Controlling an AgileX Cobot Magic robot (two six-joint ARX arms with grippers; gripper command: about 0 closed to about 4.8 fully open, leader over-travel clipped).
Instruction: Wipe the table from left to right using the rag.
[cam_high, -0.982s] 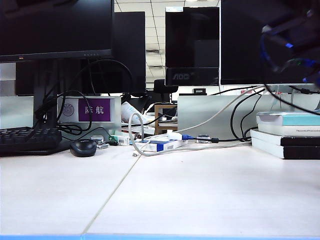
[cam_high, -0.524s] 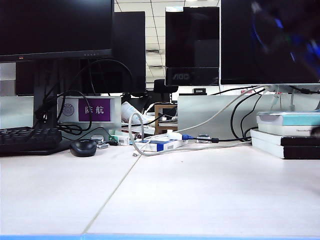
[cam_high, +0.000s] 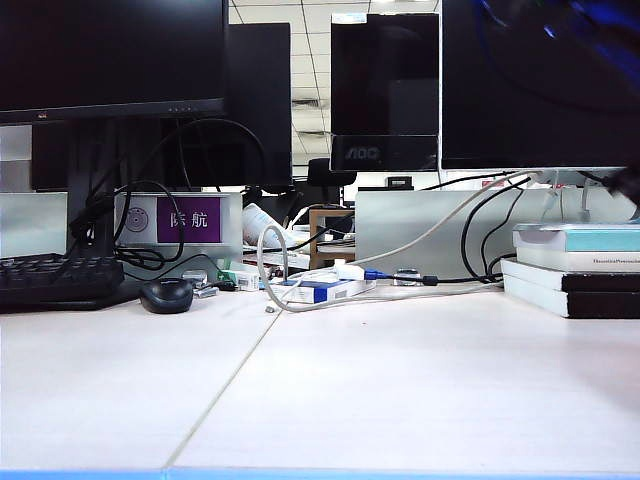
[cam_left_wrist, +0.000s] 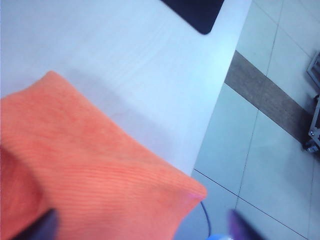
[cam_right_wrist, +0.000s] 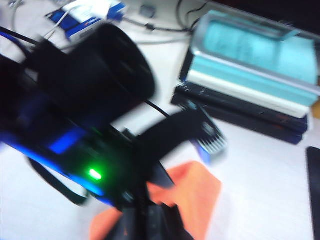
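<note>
The orange rag hangs in the air over the white table, one corner reaching past the table's edge over the floor. My left gripper is open, its fingertips wide apart on either side of the rag, which it does not clamp. In the right wrist view the rag shows above the table under the left arm, black with a green light. My right gripper is a dark blur over the rag, its jaws unreadable. In the exterior view the rag and both grippers are out of view.
A stack of books stands just beyond the rag, at the right in the exterior view. A mouse, a keyboard, cables and monitors line the back. A flat black item lies near the table's edge.
In the exterior view the blurred arm at the top right has risen almost out of the picture. A dark part now shows at the right edge above the books.
</note>
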